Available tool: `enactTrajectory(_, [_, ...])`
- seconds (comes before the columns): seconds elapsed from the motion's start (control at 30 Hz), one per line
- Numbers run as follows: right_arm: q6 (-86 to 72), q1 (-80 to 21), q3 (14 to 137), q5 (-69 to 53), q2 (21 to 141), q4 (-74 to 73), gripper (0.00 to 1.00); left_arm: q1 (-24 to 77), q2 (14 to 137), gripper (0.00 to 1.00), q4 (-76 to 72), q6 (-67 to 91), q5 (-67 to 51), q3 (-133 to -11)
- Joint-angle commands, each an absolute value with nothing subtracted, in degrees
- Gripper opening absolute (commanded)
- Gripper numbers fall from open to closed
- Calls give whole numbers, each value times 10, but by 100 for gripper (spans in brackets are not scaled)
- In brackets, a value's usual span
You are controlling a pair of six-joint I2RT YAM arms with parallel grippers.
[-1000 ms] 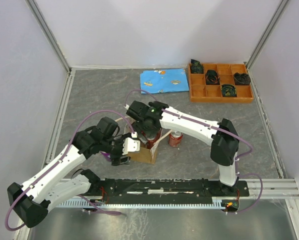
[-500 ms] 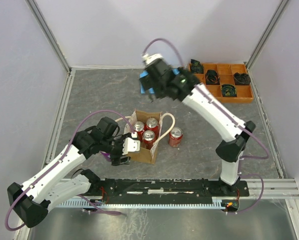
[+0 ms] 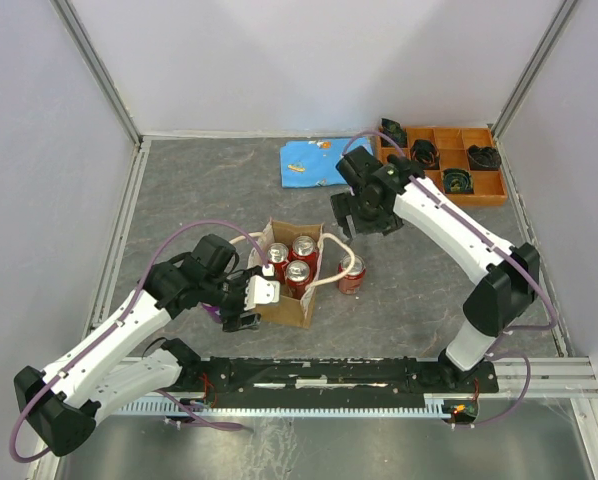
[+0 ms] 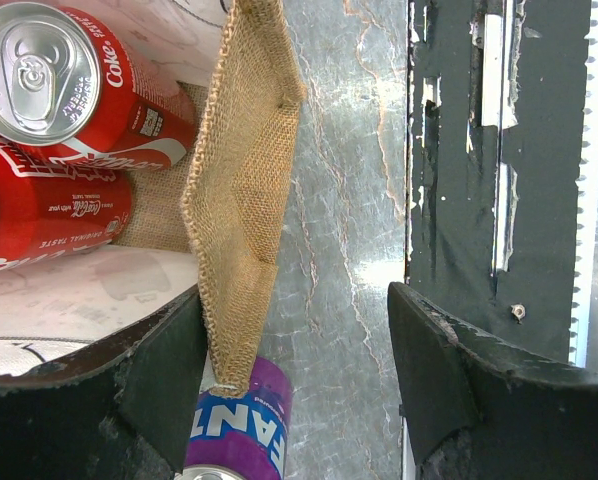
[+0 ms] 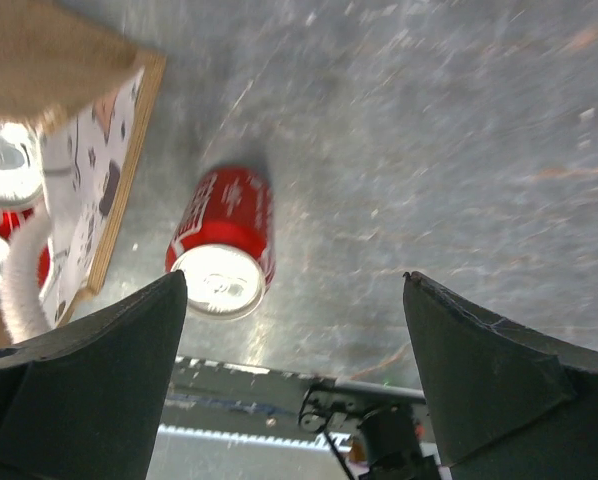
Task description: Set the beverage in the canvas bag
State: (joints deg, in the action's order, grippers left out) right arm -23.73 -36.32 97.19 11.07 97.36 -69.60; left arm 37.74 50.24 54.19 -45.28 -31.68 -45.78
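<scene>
A grey marbled table (image 3: 199,190) sits between white walls. Near its middle stands the canvas bag (image 3: 284,308), mouth up, with three Coca-Cola cans (image 3: 297,272) upright inside. A red soda can (image 3: 351,273) stands on the table just outside the bag at 3 o'clock. Above that can hangs the right gripper (image 5: 294,280), its claw spread wide and holding nothing. At the bag's 7 o'clock corner, the left gripper (image 4: 297,300) has its claw apart, with the tan burlap side against one finger and a purple Fanta can (image 4: 237,435) just below. A blue cloth (image 3: 314,162) lies at 12 o'clock and an orange compartment tray (image 3: 439,200) at 1 o'clock.

The canvas bag (image 3: 284,310) is tan and cream, the cans (image 3: 297,270) red, the cloth (image 3: 314,160) blue.
</scene>
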Motion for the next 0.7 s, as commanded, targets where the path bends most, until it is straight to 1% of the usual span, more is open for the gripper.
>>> enactTrajectory(0.0, [-282,-361,926,27,929,-655,95,380,502,76,567,-449,-329,-460])
enactTrajectory(0.17, [-287,-362,890,-26,929,-629,95,380,506,76,571,-455,-330,-462])
enactTrajectory(0.3, [-289,-374,880,-42,949,-620,95,380,510,76,571,-458,-329,-463])
enactTrajectory(0.67, [-281,-402,830,-22,1000,-610,94,380,508,76,571,-453,-326,-461])
